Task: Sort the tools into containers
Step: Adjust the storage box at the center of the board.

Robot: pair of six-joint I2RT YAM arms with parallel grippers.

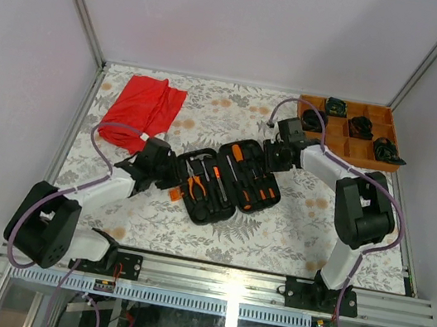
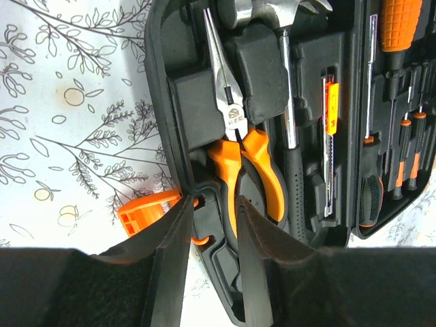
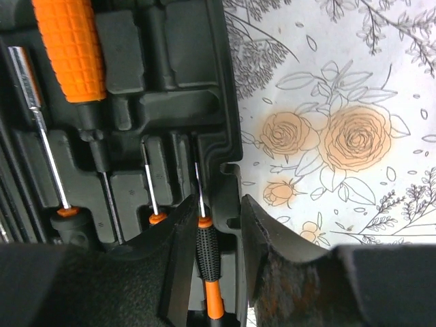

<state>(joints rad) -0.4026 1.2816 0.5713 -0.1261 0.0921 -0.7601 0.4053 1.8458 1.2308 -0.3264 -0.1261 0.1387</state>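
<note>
Left tool (image 2: 212, 204), jaws part open, straddles the rim of the case (image 1: 209, 219) by its orange latch (image 2: 143, 211); whether it grips is unclear. The case lies open mid-worktop (image 1: 274, 232), with pliers (image 2: 235, 126), hammer (image 2: 289, 102) and screwdrivers (image 1: 244, 172) seated in slots (none seen loose outside). Right tool (image 3: 218, 204), also part open, brackets the opposite rim and one screwdriver, grip likewise unclear. Sorting looks finished; closing may remain. Beyond, a tray (image 1: 348, 139).
</note>
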